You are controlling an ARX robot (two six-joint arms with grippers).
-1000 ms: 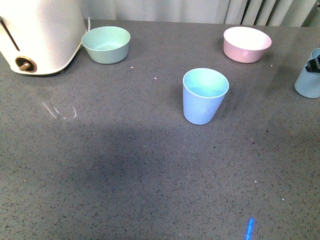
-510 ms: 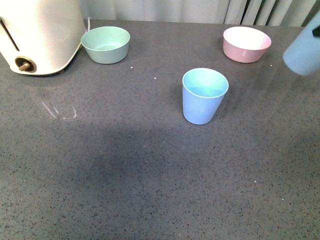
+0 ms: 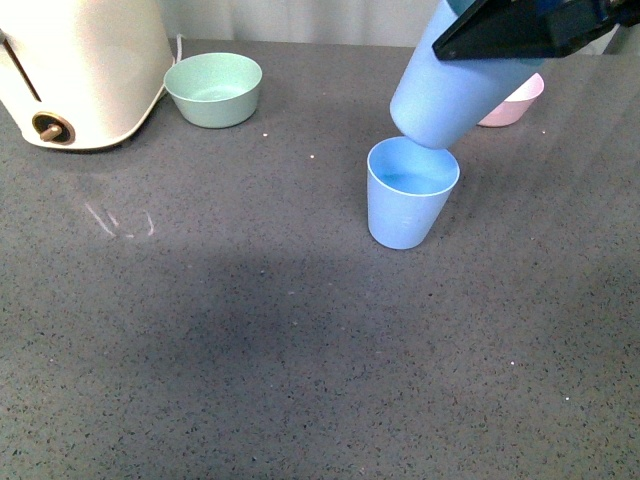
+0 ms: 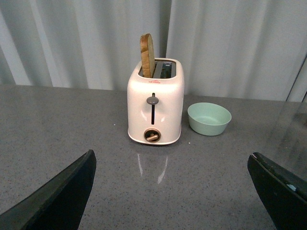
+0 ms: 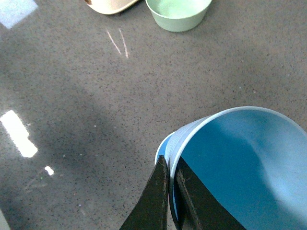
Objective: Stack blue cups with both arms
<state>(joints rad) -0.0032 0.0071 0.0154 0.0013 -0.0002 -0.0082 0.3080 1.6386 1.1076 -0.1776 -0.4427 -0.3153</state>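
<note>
Blue plastic is pinched at the rim by your right fingers (image 5: 154,201), so the carried cup (image 3: 450,85) hangs tilted just over the standing cup (image 3: 410,200) on the counter (image 3: 250,350). Lowering it askew could clip that rim and topple it. Your left fingers (image 4: 62,191) gape wide, empty.

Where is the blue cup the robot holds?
In the front view, the held blue cup hangs tilted from the right gripper, right of centre, its base just above the standing blue cup, the pink bowl behind it.

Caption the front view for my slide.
Right gripper holds a tilted blue cup at the mouth of the standing blue cup.
</note>
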